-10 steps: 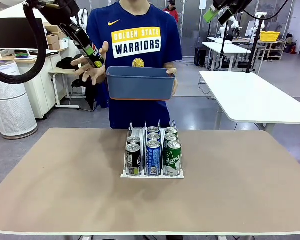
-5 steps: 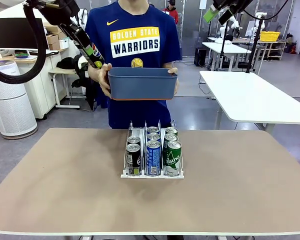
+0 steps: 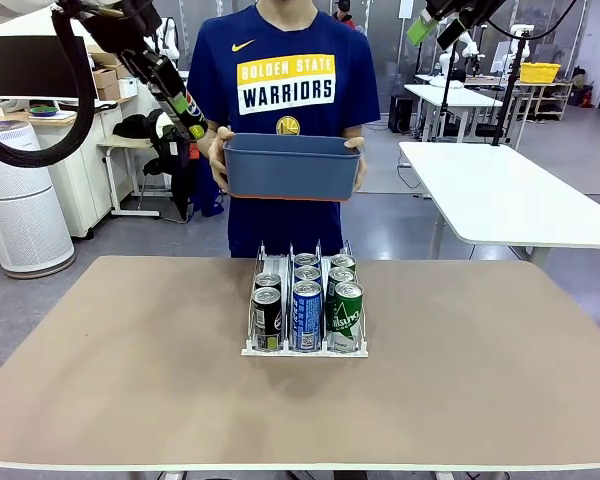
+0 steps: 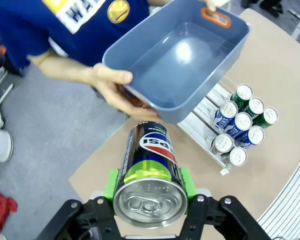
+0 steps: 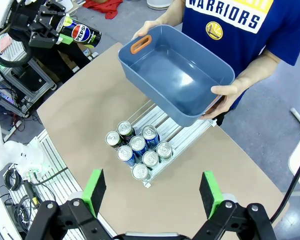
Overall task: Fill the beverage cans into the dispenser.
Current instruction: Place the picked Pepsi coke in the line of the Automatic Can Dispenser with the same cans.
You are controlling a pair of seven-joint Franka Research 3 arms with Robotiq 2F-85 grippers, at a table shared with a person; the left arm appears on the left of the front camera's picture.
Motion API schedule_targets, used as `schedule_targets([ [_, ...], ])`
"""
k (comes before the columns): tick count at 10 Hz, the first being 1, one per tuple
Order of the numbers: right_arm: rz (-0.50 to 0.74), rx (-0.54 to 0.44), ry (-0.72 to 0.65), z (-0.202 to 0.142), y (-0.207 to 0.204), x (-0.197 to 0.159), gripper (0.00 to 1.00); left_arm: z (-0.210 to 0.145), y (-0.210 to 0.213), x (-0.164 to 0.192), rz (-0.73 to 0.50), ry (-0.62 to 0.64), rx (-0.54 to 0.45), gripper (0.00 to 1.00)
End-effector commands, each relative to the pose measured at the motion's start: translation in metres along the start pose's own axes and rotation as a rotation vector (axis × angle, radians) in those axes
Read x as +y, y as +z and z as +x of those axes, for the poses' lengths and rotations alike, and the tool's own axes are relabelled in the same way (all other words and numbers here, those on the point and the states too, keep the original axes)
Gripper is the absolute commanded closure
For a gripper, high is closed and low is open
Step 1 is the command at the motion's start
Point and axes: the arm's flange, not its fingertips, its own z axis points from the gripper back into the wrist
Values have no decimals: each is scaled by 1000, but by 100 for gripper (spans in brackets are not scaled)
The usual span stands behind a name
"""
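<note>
- Front view: the left gripper (image 3: 180, 100) is up high at the picture's left, jaws clamped on a black Pepsi can (image 3: 176, 92) that slants down toward the person's hand (image 3: 218, 155).
- Out past that can, the person holds a blue-grey tub (image 3: 290, 168) with both hands, well above the table (image 3: 100, 370).
- Down on the table sits the dispenser (image 3: 305, 348), far below the clamped jaws, its three lanes loaded: black cans left, blue cans (image 3: 307, 312) in the middle, green cans (image 3: 346, 314) right.
- The right gripper (image 3: 432, 22) hangs at the top right, one green pad showing, far from everything on the table.
- Left wrist view: silver top facing the camera, the Pepsi can (image 4: 150, 180) sits squarely between the green pads (image 4: 110, 184), gripped on both sides.
- Just beyond the can's far end is the tub (image 4: 190, 60), tilted, with an orange-rimmed handle; the person's hand (image 4: 112, 87) grips its near edge.
- Right of the jaws and farther off, the dispenser (image 4: 206, 134) shows eight can tops.
- Right wrist view: the right gripper (image 5: 152, 192) has its jaws spread wide, nothing between the pads.
- Straight ahead of those open jaws stands the dispenser (image 5: 162, 125), and beyond it the tub (image 5: 175, 75).
- Far off to the upper left, the left gripper (image 5: 52, 31) grips the Pepsi can (image 5: 80, 31).
</note>
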Motion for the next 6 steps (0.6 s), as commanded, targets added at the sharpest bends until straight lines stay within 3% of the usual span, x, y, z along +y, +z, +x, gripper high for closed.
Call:
schedule_targets([
  [1, 0, 3, -4, 0, 0, 1, 0, 13, 1, -36, 83, 90, 110, 42],
  [3, 0, 3, -4, 0, 0, 1, 0, 16, 0, -82, 150, 68, 168, 42],
  [6, 0, 3, -4, 0, 0, 1, 0, 19, -12, -133, -2, 29, 205, 42],
])
